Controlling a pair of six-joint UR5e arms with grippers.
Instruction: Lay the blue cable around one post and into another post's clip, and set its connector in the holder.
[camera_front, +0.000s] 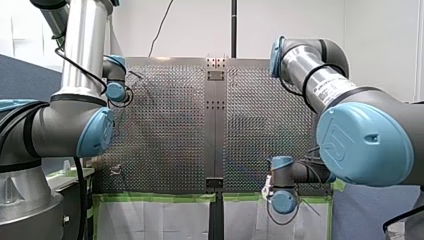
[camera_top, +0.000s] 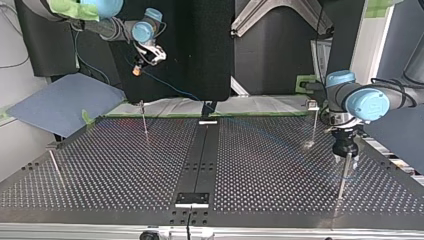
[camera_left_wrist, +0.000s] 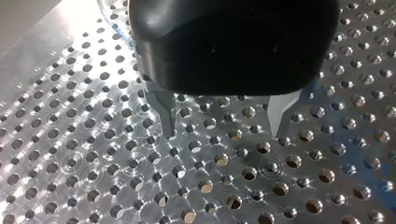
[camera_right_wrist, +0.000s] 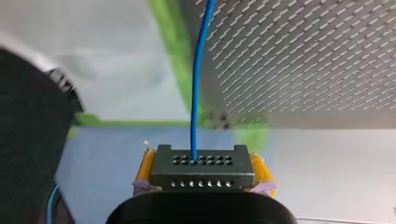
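Though lettering (camera_front: 334, 89) on my right arm (camera_front: 305, 65) was too blurred to read, my right gripper (camera_right_wrist: 202, 171) pinched the connector (camera_right_wrist: 201, 164), blue cable (camera_right_wrist: 198, 70) trailing out; my left gripper (camera_left_wrist: 224, 120) gaped empty above the table (camera_left_wrist: 93, 163).

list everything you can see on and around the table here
blue cable: one, blue, runs out from the connector towards the table
connector: one, dark grey with rows of holes, between the right gripper's pads
posts: four, thin metal, standing on the table, two on each side of the top view
perforated table: one, silvery
centre strip: one, dark, down the table's middle
green tape: along the table's far edge in the top view
sheet: one, blue-grey, at the top view's left, off the table
left gripper: black, metal fingers, open, nothing held, over the table
right gripper: yellow pads, shut on the connector
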